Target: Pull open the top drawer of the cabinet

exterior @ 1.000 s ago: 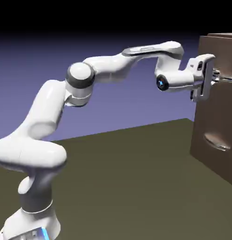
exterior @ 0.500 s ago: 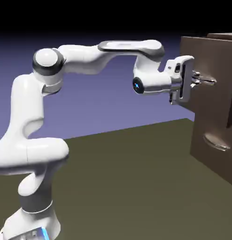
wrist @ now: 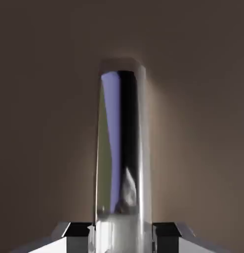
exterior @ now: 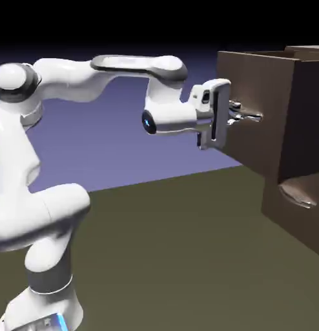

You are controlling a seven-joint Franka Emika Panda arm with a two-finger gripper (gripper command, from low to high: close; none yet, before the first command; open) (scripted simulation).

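The dark-brown cabinet (exterior: 307, 194) stands at the right of the exterior view. Its top drawer (exterior: 256, 110) juts well out of the cabinet toward the arm. My gripper (exterior: 238, 115) is shut on the top drawer's silver handle (exterior: 250, 117). In the hand view the shiny curved handle (wrist: 121, 148) runs upright between my two fingertips (wrist: 78, 231), with the flat brown drawer front (wrist: 45, 99) filling the picture behind it. The lower drawer (exterior: 298, 207) stays flush in the cabinet, its own silver handle (exterior: 298, 194) showing.
The white arm (exterior: 91, 71) stretches level from the left toward the drawer. The olive-brown table (exterior: 175, 258) lies below.
The arm has drawn back to the left with the handle gripped, and the top drawer has slid out of the cabinet by a good length.
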